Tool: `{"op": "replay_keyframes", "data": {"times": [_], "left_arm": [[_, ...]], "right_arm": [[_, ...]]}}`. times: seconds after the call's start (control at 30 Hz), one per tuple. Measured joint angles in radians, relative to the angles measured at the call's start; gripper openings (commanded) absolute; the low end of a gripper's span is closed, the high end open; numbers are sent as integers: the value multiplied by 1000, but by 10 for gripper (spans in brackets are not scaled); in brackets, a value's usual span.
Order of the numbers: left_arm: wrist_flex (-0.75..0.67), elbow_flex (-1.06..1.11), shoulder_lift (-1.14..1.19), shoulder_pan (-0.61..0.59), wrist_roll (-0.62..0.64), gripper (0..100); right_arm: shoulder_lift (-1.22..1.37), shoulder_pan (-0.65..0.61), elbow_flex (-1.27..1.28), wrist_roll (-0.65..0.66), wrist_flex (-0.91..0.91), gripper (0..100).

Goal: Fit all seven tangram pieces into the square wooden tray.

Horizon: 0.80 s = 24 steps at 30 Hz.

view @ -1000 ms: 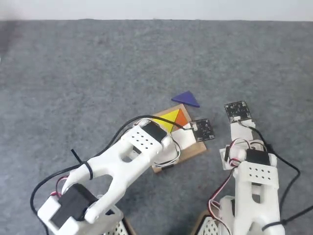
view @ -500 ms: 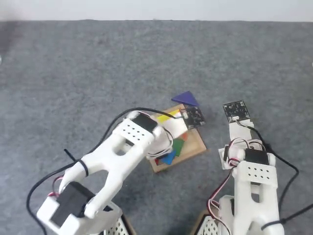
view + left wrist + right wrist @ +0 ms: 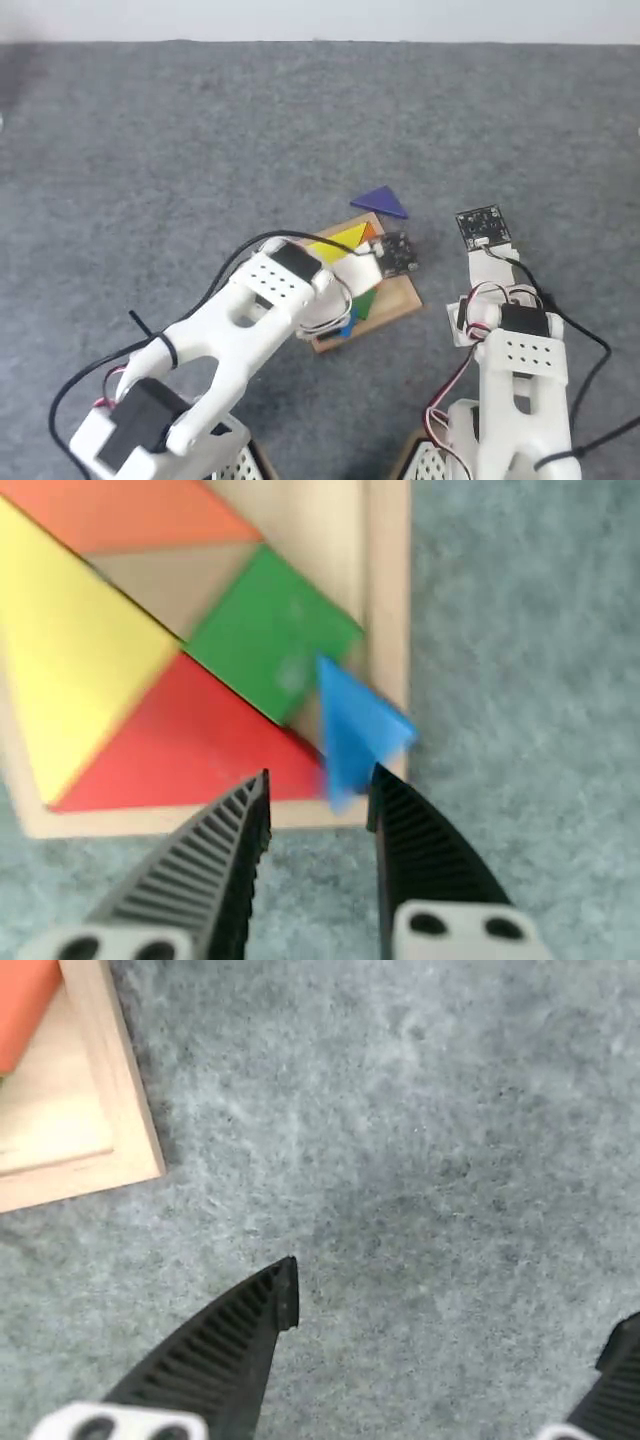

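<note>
The square wooden tray (image 3: 388, 600) holds orange (image 3: 130, 510), yellow (image 3: 70, 650), red (image 3: 190, 750), green (image 3: 270, 630) and tan (image 3: 170, 580) pieces. A blue triangle (image 3: 360, 730) lies tilted over the tray's corner rim, partly on the green piece. My left gripper (image 3: 318, 785) hovers open just above that corner, one fingertip (image 3: 385, 795) right beside the blue piece. A purple triangle (image 3: 381, 203) lies on the carpet beyond the tray (image 3: 398, 296). My right gripper (image 3: 455, 1310) stands open over bare carpet, off a tray corner (image 3: 120, 1130).
Grey carpet covers the table all around. The left arm (image 3: 285, 285) reaches across the near half of the tray, and the right arm (image 3: 515, 345) stands to the tray's right. Wide free carpet lies to the left and far side.
The left arm shifted a little over the tray, uncovering the green and blue pieces, then drew back slightly. The right arm has stayed put.
</note>
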Motion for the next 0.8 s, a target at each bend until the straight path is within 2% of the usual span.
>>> {"op": "replay_keyframes", "data": {"times": [0.53,0.8], "left_arm": [[5,-34,15,-52,-2,159],[25,-244,18,-51,160,160]], "right_arm": [[0,0,0,0,0,457],[0,-44,26,0,0,457]]}}
